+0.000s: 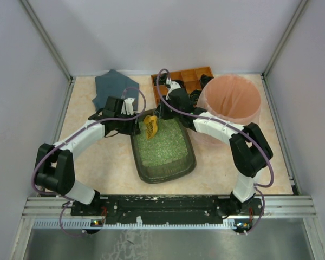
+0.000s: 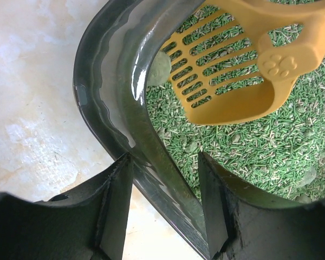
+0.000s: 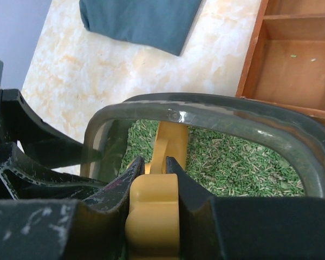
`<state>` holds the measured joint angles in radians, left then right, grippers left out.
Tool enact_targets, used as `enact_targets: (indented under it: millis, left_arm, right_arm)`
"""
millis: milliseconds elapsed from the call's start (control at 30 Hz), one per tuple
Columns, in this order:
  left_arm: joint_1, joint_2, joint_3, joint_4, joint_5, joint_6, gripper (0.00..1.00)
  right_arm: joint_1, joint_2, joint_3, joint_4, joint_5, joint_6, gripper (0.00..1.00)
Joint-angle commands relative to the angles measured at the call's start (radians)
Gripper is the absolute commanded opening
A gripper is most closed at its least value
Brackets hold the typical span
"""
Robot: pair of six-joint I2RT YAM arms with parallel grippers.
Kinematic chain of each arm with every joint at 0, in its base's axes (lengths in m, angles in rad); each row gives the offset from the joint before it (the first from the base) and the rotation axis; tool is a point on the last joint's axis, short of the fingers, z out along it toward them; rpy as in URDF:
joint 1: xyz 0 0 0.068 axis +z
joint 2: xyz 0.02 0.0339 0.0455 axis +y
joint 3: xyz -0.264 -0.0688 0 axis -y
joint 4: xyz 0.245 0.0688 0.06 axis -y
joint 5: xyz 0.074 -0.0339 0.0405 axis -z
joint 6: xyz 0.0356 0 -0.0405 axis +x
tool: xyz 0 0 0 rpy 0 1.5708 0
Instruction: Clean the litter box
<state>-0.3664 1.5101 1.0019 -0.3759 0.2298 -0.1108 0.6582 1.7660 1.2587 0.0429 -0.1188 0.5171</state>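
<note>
Bracing is provided by the left gripper, whose jaws are half open and closing over the far-left corner of the litter box, with one finger outside the wall and one inside. The right gripper is clamped on the handle of a yellow slotted scoop. The scoop blade is laid on the green litter in the same corner, just beside a pale lump against the wall.

The litter box is located at the centre of the table, between the two arms. A wooden compartment tray and a pink bag-lined bin are seen beyond it, and a dark cloth at far left. The long axis is run from far to near, with the near end swung slightly to the right. The open side is turned upward.

The tray is judged to be stiff moulded plastic, glossy and therefore slippery to the pads, and made moderately heavy by its fill. The granules are loose and are expected to shift if the tray is tilted. The rolled rim at a rounded corner is judged the best place for a hold, since the wall is stiffened there.
</note>
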Motion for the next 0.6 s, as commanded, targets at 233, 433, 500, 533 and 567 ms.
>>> enact_targets:
  millis: [233,433,500,533,567]
  left_arm:
    - [-0.011,0.025,0.037,0.019,0.088,0.002,0.55]
    - [-0.012,0.027,0.038,0.020,0.091,0.000,0.55]
    - [-0.012,0.029,0.039,0.020,0.096,0.000,0.55]
    - [-0.012,0.030,0.039,0.020,0.097,0.000,0.55]
    - [-0.012,0.030,0.040,0.020,0.099,0.000,0.54]
  right_arm:
    - [0.004,0.024,-0.062,0.075,-0.118,-0.002,0.00]
    - [0.004,0.028,-0.095,0.134,-0.186,0.029,0.00]
    - [0.005,0.030,-0.104,0.149,-0.214,0.038,0.00]
    - [0.005,0.030,-0.110,0.153,-0.227,0.043,0.00]
    - [0.004,0.029,-0.116,0.158,-0.238,0.047,0.00]
